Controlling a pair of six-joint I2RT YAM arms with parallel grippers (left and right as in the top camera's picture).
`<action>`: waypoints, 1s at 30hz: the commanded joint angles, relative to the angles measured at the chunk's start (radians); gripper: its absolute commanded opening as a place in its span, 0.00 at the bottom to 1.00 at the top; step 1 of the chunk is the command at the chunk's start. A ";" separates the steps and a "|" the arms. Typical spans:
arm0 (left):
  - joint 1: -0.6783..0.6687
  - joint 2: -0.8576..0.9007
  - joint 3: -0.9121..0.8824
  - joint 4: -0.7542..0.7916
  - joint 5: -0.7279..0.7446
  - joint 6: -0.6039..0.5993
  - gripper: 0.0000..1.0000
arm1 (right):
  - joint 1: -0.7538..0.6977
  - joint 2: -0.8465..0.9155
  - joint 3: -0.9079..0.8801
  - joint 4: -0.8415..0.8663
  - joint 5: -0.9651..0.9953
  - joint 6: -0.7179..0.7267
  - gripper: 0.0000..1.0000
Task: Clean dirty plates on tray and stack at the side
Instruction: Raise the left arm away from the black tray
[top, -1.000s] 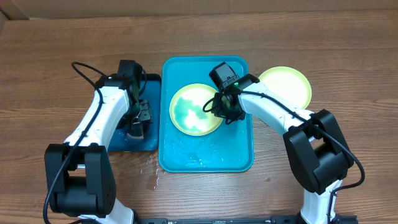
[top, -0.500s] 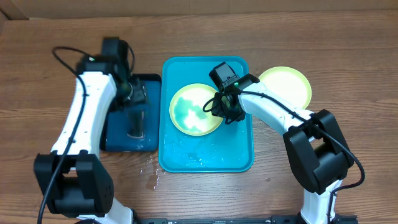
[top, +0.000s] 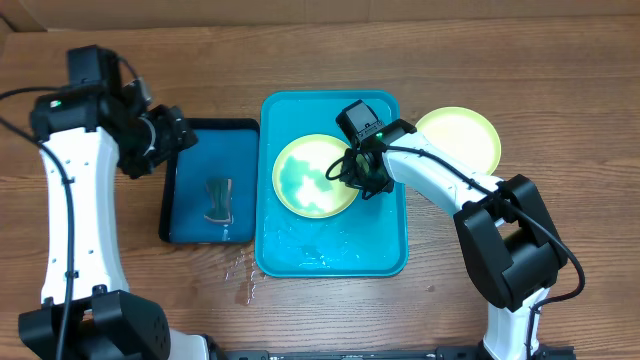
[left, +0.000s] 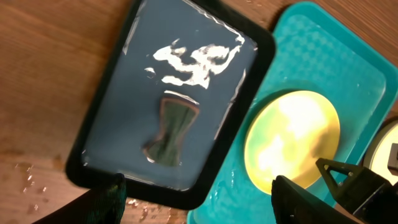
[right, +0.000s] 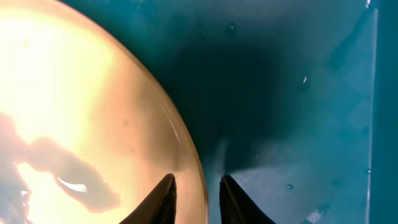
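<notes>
A pale yellow-green plate (top: 305, 175) with a blue smear lies in the turquoise tray (top: 385, 260). My right gripper (top: 356, 174) is slightly open around its right rim; in the right wrist view the fingers (right: 198, 193) straddle the plate's edge (right: 81, 112) above the tray floor (right: 298, 93). A second yellow-green plate (top: 460, 135) sits on the table right of the tray. The light blue plate is out of view. My left gripper (top: 170, 135) is open and empty, raised beyond the tray's left side. Its wrist view (left: 199, 196) shows the plate (left: 292, 137) and tray (left: 348, 74) below.
A smaller dark-blue, black-rimmed tray (top: 190, 190) holding water lies left of the turquoise tray, with a crumpled dark cloth (top: 218, 200) in it; both also show in the left wrist view, tray (left: 124, 106) and cloth (left: 169, 130). Water drops (top: 245, 270) wet the table by the trays.
My left gripper rose and moved a little to the left. The right arm and plate have not moved.
</notes>
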 joint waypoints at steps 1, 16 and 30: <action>0.014 -0.015 0.021 -0.019 0.026 0.012 0.75 | 0.005 0.009 -0.003 0.012 0.013 -0.002 0.28; 0.027 -0.014 0.021 -0.021 -0.106 -0.019 0.94 | 0.004 0.017 -0.003 0.015 0.013 -0.002 0.12; 0.023 -0.014 0.021 -0.024 -0.095 -0.023 1.00 | 0.004 0.017 -0.002 0.016 0.013 0.002 0.04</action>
